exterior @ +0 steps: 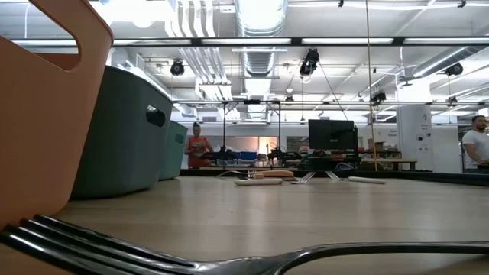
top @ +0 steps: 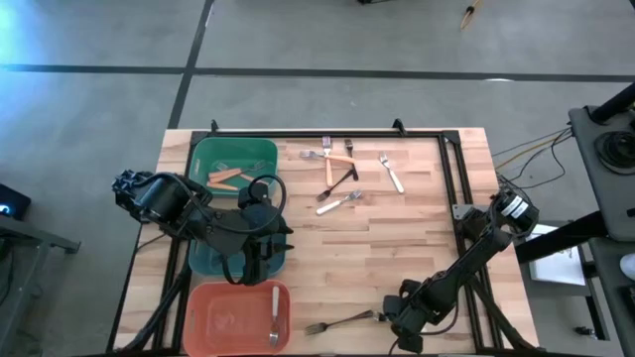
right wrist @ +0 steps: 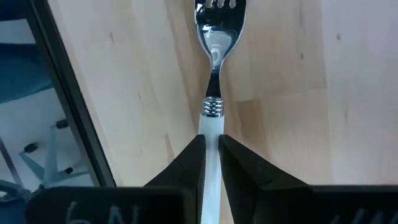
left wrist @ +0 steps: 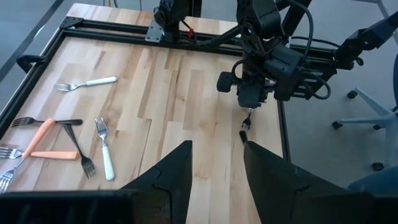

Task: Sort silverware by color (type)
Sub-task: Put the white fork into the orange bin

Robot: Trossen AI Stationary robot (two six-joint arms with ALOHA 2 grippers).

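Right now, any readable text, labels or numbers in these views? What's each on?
No text reads clearly in any view.
Right gripper, shut on the white-handled fork: pale marks on its dark body, cut off by the picture's edge, unreadable.
Bins, table, other forks: no lettering visible.

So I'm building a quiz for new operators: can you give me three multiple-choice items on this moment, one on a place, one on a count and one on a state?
1. Where is the white-handled fork that the right gripper grips?
A. In the green bin
B. Low on the table, beside the salmon bin
C. On the floor

2. How many forks lie in the salmon bin?
A. None
B. One
C. Five

3. How do the left gripper jaws stand?
A. Apart, empty
B. Shut on a fork
C. Clamped on a bin's rim

Key: 1 B, the high view shows it there. 2 B, a single fork shows inside. 3 A, the left wrist view shows a bare gap.
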